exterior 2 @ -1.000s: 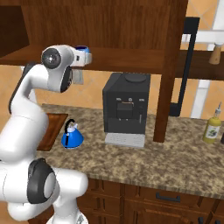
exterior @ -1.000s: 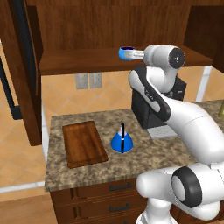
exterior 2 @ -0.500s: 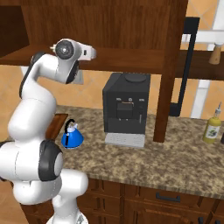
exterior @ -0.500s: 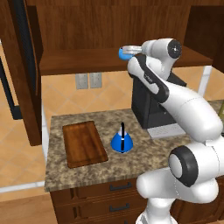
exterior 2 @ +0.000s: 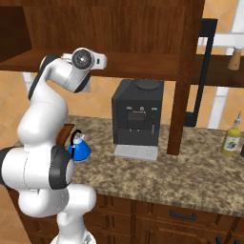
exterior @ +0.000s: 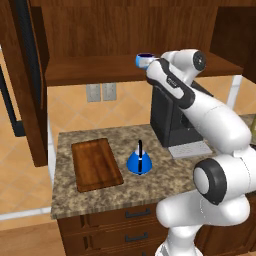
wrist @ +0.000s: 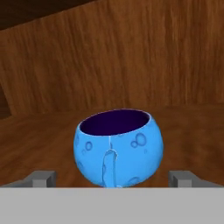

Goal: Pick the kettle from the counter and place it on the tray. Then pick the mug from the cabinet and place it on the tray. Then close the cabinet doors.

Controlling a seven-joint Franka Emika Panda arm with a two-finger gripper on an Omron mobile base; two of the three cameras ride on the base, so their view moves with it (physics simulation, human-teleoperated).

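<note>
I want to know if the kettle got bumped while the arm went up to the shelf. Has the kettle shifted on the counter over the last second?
No. The kettle sits at the same spot on the counter, just right of the tray, as before.

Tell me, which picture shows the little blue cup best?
The hand view: the cup sits big and close, its purple inside showing. The left base view shows just a bit of it on the shelf, behind the arm.
</note>
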